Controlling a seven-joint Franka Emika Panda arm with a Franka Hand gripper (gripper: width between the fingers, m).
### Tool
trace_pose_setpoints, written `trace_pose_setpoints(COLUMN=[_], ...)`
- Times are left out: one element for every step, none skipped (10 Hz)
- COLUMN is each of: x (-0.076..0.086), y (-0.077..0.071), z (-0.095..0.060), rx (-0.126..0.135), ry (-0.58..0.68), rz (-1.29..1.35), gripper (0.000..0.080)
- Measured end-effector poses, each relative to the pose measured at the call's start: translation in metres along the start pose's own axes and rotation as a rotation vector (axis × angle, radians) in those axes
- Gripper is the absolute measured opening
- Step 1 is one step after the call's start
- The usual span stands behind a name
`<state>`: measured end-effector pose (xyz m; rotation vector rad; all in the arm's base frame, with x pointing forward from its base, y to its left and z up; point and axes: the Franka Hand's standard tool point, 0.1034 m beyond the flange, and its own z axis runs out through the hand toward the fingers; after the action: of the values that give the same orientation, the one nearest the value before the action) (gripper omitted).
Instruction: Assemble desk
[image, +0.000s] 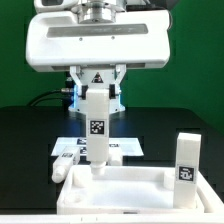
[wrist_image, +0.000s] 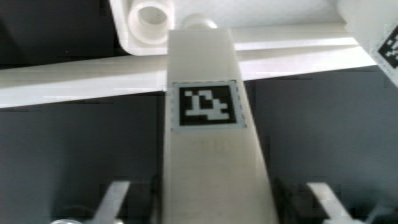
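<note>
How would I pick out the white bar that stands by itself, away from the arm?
Find the white rimmed tabletop in the foreground. At its end on the exterior view's right a tagged white leg stands upright. Unlike the gripped leg under the tool and the lying leg on the left, nothing holds it.

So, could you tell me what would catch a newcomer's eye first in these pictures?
The hand grips a white tagged leg upright at the centre, its lower end at the far edge of the rimmed tabletop panel. A second leg stands upright at the panel's end on the exterior view's right. A third leg lies on the table on the exterior view's left.
</note>
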<state>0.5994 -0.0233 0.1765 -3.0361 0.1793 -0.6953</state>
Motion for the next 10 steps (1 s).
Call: trace_pose_setpoints(x=[0.000,-0.001,-0.001,0.002,0.002,0.001,0.001,-0.002,-0.003,-0.002], y=[-0.002,0.000,0.015,0.023,0.024,0.026,0.028,0.029,0.028,0.028], z=[0.000,0.001,0.007,0.014,0.019,0.025,0.028,0.031,0.035,0.037], rx=[0.001,0.000,-0.009,-0.016,-0.020,-0.024,-0.027,-0.029,-0.030,-0.034], ry=[-0.001,-0.002,-0.009,-0.012,-0.012,-0.018,-0.020,-0.027,-0.031,-0.021], rz=[-0.002,-0.005,-0.041,-0.027,-0.028,-0.027,-0.026,-0.026,-0.027,-0.029], gripper=[0.0287,0.0287,0.0287,0.0287,0.0287,0.0287,0.0287,0.0287,0.0287,0.0287])
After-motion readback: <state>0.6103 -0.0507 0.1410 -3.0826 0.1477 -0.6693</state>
